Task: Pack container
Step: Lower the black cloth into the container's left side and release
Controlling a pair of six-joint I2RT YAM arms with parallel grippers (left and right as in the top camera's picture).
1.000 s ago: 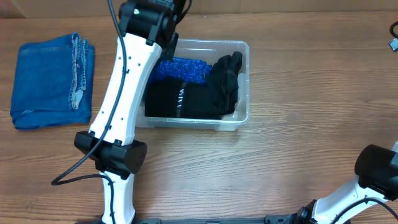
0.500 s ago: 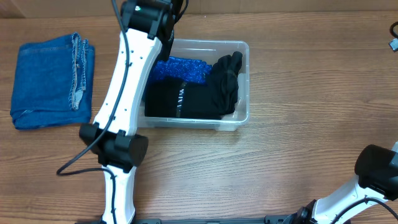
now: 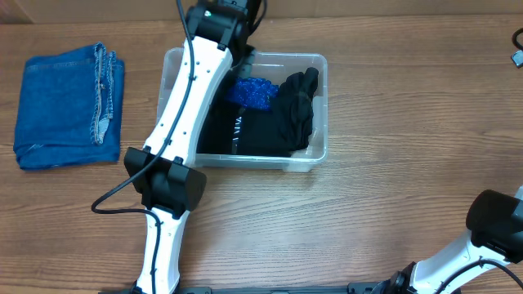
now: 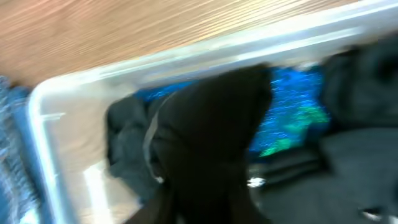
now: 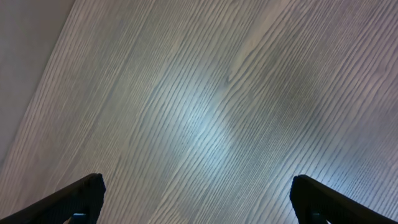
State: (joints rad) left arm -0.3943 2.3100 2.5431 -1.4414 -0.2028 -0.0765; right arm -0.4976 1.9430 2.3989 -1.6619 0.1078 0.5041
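The clear plastic container [image 3: 320, 106] stands at the table's middle back. It holds a bright blue cloth [image 3: 255, 91] and black garments [image 3: 282, 122]. My left gripper [image 3: 239, 57] hangs over the container's back left part. In the blurred left wrist view a black cloth [image 4: 214, 143] hangs from where the jaws are and hides the fingers, above the container's rim [image 4: 38, 118] and the blue cloth [image 4: 292, 112]. My right gripper [image 5: 199, 202] is open and empty over bare wood.
Folded blue jeans [image 3: 69, 106] lie at the far left of the table. The right arm's base [image 3: 497, 219] sits at the front right corner. A small part of the right arm shows at the right edge.
My left arm has swung to the right over the container, uncovering the container's left rim. The blue cloth shows less than before. The right arm has not moved.
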